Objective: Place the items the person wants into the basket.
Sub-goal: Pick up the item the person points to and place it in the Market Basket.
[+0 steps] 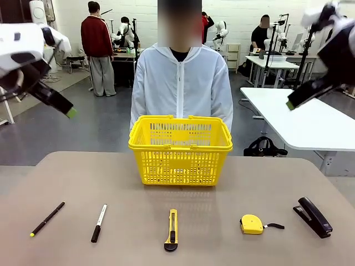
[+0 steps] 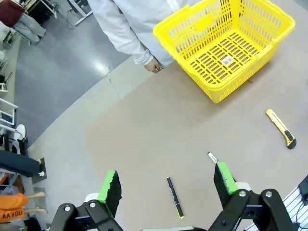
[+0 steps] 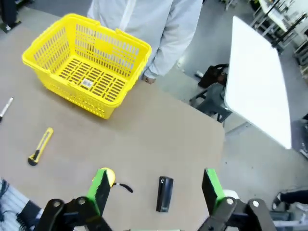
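- While left hand (image 2: 166, 169) and right hand (image 3: 155, 173) hang spread, empty, marker pen (image 1: 99, 223) and utility knife (image 1: 172, 230) lie on the bench (image 1: 111, 183) before the basket (image 1: 180, 147).
- The 2 look light, rigid; grip mid-body.

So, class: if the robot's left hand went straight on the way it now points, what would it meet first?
Most likely bare tabletop: the open left hand, held high, points down between the thin black pen and the yellow basket. Depth is unclear, so the pen might lie near that line.
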Controlling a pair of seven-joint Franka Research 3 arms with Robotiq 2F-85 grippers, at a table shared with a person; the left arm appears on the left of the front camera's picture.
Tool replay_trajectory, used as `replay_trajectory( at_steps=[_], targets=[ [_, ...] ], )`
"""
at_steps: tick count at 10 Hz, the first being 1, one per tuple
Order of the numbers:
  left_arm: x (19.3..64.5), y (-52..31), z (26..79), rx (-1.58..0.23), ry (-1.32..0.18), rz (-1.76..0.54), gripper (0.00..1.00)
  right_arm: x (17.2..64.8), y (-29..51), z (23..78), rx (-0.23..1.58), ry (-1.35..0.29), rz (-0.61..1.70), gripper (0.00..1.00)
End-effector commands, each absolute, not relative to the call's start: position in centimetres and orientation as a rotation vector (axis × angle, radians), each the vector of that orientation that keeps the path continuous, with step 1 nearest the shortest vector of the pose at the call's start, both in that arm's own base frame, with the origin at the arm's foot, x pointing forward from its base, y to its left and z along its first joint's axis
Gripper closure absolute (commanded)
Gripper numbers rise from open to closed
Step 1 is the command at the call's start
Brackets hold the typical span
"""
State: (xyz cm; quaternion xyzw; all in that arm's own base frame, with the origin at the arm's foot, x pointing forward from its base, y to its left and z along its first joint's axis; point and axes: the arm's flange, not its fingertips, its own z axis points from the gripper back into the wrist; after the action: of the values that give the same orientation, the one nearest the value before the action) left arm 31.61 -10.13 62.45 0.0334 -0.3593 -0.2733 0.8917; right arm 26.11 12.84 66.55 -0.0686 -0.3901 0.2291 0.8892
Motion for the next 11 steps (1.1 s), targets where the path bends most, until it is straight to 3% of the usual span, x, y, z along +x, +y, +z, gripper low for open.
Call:
replay_trajectory(
  at_steps=[1,4,5,7,11],
  targets=[
    [32.0,-10.2,60.8,0.065,-0.736,-0.568,0.00,26.9,12.3,64.6,-0.132,-0.801,0.472,0.00],
    [31.7,-10.1,62.1,0.068,-0.737,-0.567,0.00,26.3,12.7,66.2,-0.139,-0.803,0.475,0.00],
    [32.6,-7.4,61.9,-0.185,-0.646,-0.695,0.00,27.0,8.6,65.6,0.104,-0.782,0.467,0.00],
    [34.1,-0.1,62.9,-0.530,-0.580,-0.792,0.00,26.9,1.7,64.1,0.370,-0.697,0.524,0.00],
    [32.9,9.9,63.1,-0.572,-0.608,-0.636,0.00,25.3,-8.7,62.1,0.437,-0.683,0.320,0.00]
  ],
)
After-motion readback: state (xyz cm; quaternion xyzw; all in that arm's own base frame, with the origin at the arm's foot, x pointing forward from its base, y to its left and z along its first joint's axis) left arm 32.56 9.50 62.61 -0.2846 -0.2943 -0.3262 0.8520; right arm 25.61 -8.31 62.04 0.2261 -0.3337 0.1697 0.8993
